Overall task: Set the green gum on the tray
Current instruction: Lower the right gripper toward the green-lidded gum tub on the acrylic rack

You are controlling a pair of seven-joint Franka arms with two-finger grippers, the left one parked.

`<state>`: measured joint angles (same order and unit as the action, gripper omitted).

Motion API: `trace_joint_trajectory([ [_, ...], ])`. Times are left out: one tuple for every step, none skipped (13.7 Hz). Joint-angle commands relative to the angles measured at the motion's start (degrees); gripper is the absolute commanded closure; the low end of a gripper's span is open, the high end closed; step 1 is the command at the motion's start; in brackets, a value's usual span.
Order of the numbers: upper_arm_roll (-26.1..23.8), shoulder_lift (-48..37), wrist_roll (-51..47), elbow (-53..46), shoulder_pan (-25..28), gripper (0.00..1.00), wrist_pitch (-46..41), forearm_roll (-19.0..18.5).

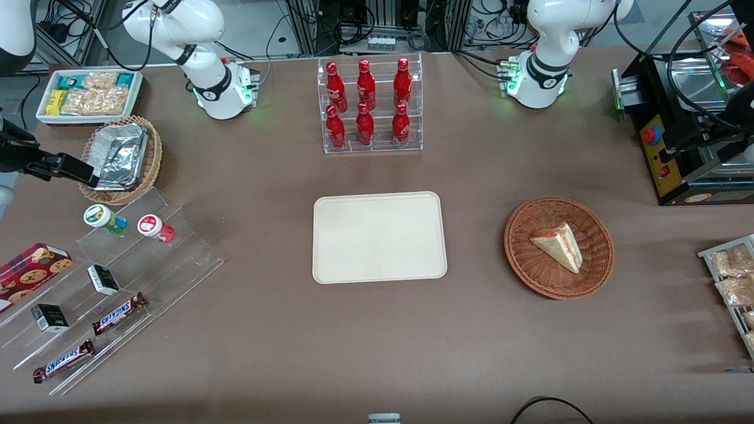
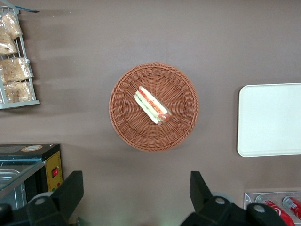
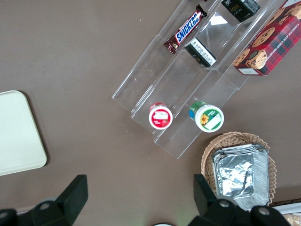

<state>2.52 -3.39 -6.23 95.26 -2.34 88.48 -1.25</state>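
You are hovering the gripper (image 3: 136, 200) with jaws spread wide and holding nothing, the green gum (image 3: 206, 116) sitting ahead of them on the clear stepped rack (image 3: 188, 84) beside 1 red bottle (image 3: 161, 116), well apart from the tray (image 3: 19, 134), so centre over the white lid before descending.

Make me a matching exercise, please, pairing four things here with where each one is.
1. small green gum bottle with white lid
2. cream-beige rectangular tray
3. wedge-shaped sandwich
4. right arm's hand

A. in the round brown wicker basket
B. open, above the brown table
C. on the clear stepped shelf, beside the red gum bottle
D. nearer the front camera than the cola bottle rack

Pairs: 1-C, 2-D, 3-A, 4-B
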Motion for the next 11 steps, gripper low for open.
trace_joint_trajectory([
  [0.4,0.0,1.4,0.0,0.3,0.0,1.0,-0.8],
  [0.4,0.0,2.2,0.5,0.3,0.0,1.4,-0.9],
  [0.4,0.2,4.2,0.8,0.3,0.0,1.6,-0.8],
  [0.4,0.7,5.4,1.3,0.2,0.0,1.7,-0.6],
  [0.6,0.6,6.5,2.9,0.0,0.0,2.3,-0.2],
  [1.1,0.0,7.9,6.2,-0.4,0.0,5.1,0.3],
  [2.4,-1.5,10.5,10.3,-0.4,0.0,8.8,0.5],
  [3.4,-3.4,14.0,15.4,-0.5,0.0,13.6,0.5],
  [4.2,-5.1,17.4,20.0,-0.9,0.0,18.1,0.4],
  [4.2,-6.6,20.6,23.9,-1.9,0.0,21.8,0.4],
  [4.3,-7.2,24.6,26.6,-3.2,0.0,24.9,0.4],
])
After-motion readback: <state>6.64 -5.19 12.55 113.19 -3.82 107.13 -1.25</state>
